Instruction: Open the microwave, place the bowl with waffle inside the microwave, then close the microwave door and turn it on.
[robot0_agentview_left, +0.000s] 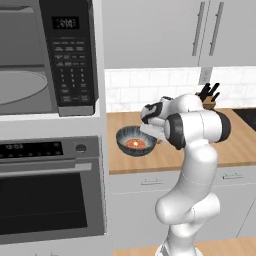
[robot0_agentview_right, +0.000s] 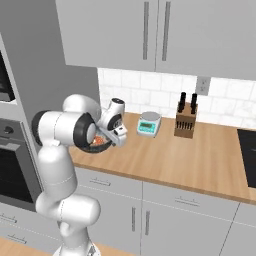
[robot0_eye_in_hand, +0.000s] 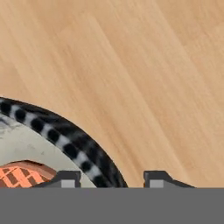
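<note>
wooden counter (robot0_eye_in_hand: 144, 65) under bowl (robot0_agentview_left: 134, 141); fingers (robot0_eye_in_hand: 112, 178) astride its right rim, half-narrowed, grip uncertain; microwave (robot0_agentview_left: 45, 55) gaped up-left.

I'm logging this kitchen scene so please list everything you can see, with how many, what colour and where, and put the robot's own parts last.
black built-in microwave: one, black keypad panel, grey inside showing, upper left above the oven.
silver oven: one, horizontal handle, below the microwave.
dark blue-grey bowl: one, streaked inside, on the counter's left end.
reddish-orange waffle: one, lying in the bowl.
wooden counter: one, light brown, along the tiled wall.
kitchen scale: one, grey with a teal face, at the back of the counter.
knife block: one, brown with black handles, right of the scale.
grey cabinets: above and below the counter.
gripper: one, dark fingertips straddling the bowl's rim.
white arm: one, rising before the counter.
</note>
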